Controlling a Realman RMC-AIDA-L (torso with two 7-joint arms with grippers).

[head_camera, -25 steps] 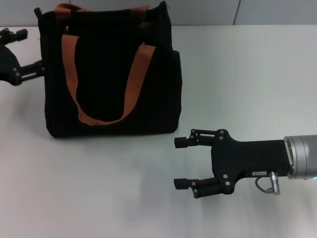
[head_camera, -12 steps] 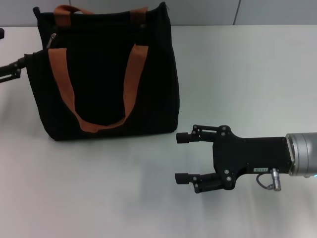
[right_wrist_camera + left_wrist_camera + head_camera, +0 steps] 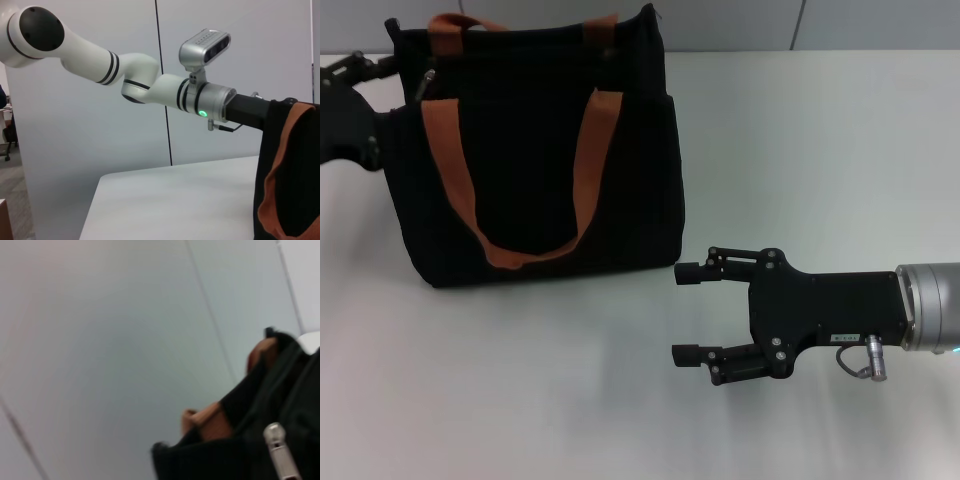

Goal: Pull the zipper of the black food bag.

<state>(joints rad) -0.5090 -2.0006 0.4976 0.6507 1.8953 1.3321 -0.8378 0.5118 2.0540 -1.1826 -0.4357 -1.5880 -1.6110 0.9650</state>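
The black food bag (image 3: 530, 150) stands upright at the back left of the table, with two orange-brown handles (image 3: 590, 160). The zipper's small silver pull tab (image 3: 427, 79) hangs at the bag's top left corner. It shows close up in the left wrist view (image 3: 279, 456), beside the bag's black fabric (image 3: 210, 462). My left gripper (image 3: 366, 86) is against the bag's upper left side, close to the tab. My right gripper (image 3: 688, 312) is open and empty, low over the table just right of the bag's front right corner.
The white table (image 3: 820, 150) stretches to the right of the bag and in front of it. A grey wall runs behind it. The right wrist view shows my left arm (image 3: 150, 85) reaching to the bag's top (image 3: 295, 170).
The bag's left side was dragged left and its shape shifted. My left gripper drew off to the left, then came back against the bag's top left corner. The right gripper barely moved.
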